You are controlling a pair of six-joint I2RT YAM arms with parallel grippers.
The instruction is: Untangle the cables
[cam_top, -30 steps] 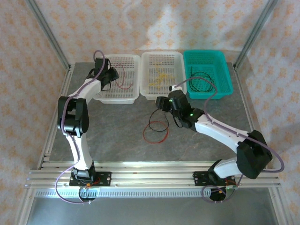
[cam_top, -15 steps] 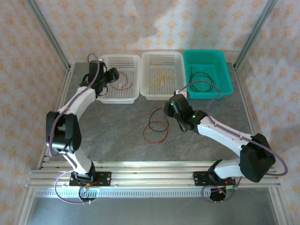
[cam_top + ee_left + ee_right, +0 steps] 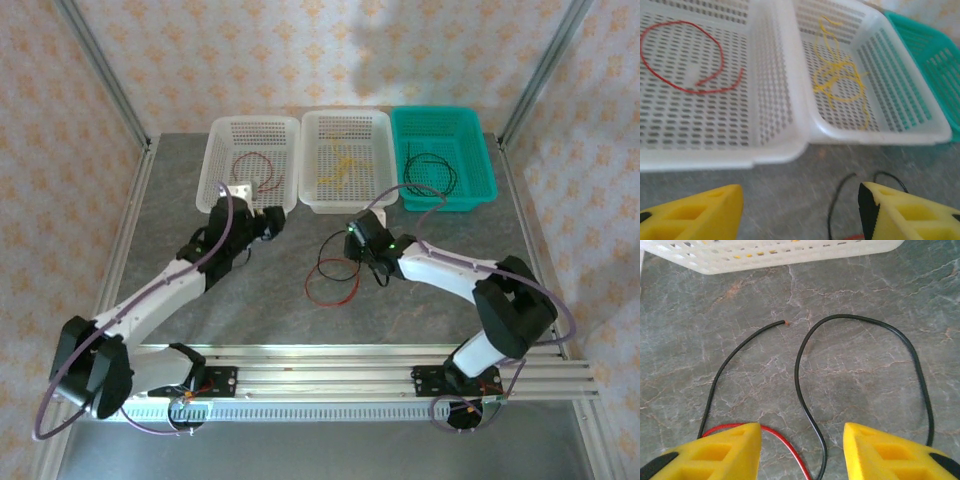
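After it left the basket (image 3: 774,85), the left tool (image 3: 800,200) stands open.

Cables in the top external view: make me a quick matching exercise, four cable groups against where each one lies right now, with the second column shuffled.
Things
1. thin red wire loop lying alone
2. thin yellow wire tangle
3. thin black wire coil lying alone
4. black and red wire loops lying together

Places
A. grey stone-look tabletop
B. teal perforated plastic basket
C. left white perforated plastic basket
D. middle white perforated plastic basket

Pairs: 1-C, 2-D, 3-B, 4-A
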